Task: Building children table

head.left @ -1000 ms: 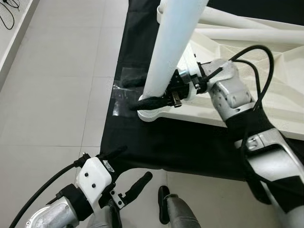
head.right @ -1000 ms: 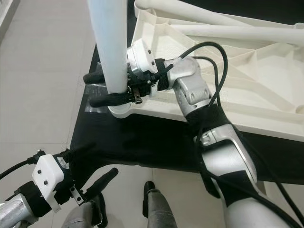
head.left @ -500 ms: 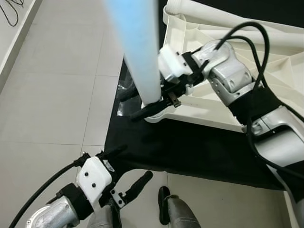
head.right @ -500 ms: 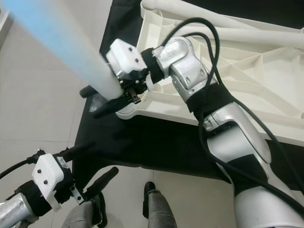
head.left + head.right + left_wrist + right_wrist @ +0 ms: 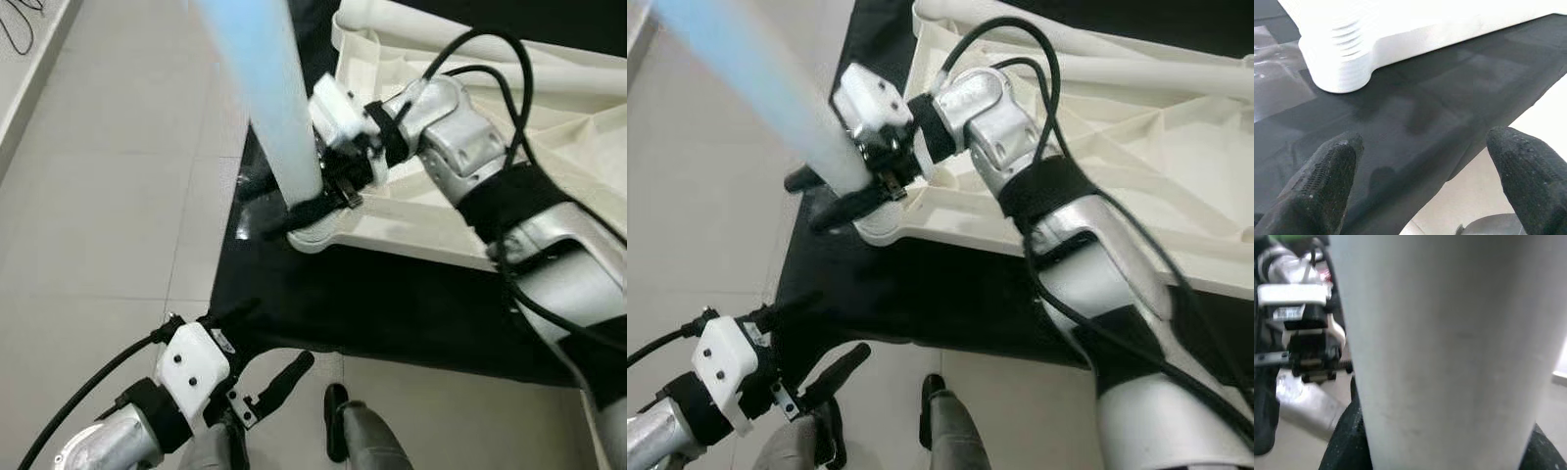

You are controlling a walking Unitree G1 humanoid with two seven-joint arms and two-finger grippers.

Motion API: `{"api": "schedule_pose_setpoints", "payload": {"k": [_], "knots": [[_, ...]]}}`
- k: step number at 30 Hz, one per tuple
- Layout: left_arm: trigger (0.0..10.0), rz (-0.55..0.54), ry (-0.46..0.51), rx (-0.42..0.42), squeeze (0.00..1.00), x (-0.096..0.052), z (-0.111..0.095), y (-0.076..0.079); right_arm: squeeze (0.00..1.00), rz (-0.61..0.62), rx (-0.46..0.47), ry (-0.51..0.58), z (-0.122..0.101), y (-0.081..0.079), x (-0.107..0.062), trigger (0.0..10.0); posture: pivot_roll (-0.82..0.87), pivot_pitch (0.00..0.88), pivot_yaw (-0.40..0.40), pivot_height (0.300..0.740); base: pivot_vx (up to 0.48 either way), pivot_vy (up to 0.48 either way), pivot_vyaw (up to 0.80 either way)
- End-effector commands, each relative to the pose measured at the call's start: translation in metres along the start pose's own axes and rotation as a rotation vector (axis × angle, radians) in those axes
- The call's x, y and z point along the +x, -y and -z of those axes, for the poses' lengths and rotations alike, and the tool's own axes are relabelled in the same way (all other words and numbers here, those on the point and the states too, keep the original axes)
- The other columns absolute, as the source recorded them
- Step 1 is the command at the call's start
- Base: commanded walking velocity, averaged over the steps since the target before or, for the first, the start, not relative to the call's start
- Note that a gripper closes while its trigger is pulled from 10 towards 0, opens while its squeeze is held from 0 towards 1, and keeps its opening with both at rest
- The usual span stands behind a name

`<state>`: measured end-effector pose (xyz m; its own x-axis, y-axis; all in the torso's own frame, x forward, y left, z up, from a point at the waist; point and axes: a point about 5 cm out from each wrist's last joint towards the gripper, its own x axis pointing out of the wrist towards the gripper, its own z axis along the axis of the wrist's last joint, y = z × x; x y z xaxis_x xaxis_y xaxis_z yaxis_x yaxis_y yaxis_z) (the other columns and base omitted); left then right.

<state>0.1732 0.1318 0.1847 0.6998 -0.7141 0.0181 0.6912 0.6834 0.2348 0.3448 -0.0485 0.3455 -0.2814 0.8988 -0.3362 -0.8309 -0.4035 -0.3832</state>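
A white upside-down table top (image 5: 431, 225) lies on a black mat (image 5: 372, 304). My right gripper (image 5: 279, 201) is shut on a thick white table leg (image 5: 265, 88), just above the top's near-left corner socket (image 5: 313, 235). The leg leans up and to the left, its foot at the socket. In the right wrist view the leg (image 5: 1449, 357) stands between the black fingers (image 5: 1347, 440). My left gripper (image 5: 265, 343) hangs open low over the mat's front edge, holding nothing; its fingers (image 5: 1327, 181) point at the same corner (image 5: 1337, 68).
Two more white legs (image 5: 470, 24) lie across the far side of the table top. Grey tiled floor (image 5: 108, 196) spreads to the left of the mat. My own leg (image 5: 362, 441) shows at the bottom edge.
The leg stood upright in the corner a second ago; it now leans left, and the right gripper and wrist have turned with it. The left arm has not moved.
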Motion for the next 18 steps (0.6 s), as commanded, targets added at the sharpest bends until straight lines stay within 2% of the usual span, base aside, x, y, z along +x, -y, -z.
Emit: {"api": "schedule_pose_setpoints", "payload": {"k": [1, 4, 10, 16, 18], "knots": [[10.0, 0.007, -0.024, -0.017, 0.0, -0.002, 0.006, 0.004, 0.0, 0.002, 0.189, -0.016, 0.044, -0.009, 0.007, 10.0, 0.05, 0.475, -0.054, 0.74, 0.0, 0.0, 0.0], [10.0, 0.007, -0.024, -0.017, 0.0, -0.002, 0.006, 0.004, 0.0, 0.015, 0.189, -0.004, 0.045, -0.008, 0.007, 10.0, 0.05, 0.472, -0.051, 0.74, 0.0, 0.0, 0.0], [10.0, 0.01, -0.023, -0.017, 0.0, -0.001, 0.007, 0.004, 0.0, 0.093, 0.194, 0.008, 0.063, -0.015, 0.005, 10.0, 0.04, 0.467, -0.047, 0.74, 0.0, 0.0, 0.0], [10.0, 0.01, -0.023, -0.017, 0.0, -0.001, 0.007, 0.004, 0.0, 0.131, 0.194, 0.007, 0.068, -0.017, 0.002, 10.0, 0.04, 0.465, -0.047, 0.74, 0.0, 0.0, 0.0], [10.0, 0.011, -0.023, -0.017, 0.0, -0.001, 0.007, 0.004, 0.0, 0.18, 0.19, -0.013, 0.074, -0.018, 0.0, 10.0, 0.04, 0.458, -0.046, 0.74, 0.0, 0.0, 0.0]]}}
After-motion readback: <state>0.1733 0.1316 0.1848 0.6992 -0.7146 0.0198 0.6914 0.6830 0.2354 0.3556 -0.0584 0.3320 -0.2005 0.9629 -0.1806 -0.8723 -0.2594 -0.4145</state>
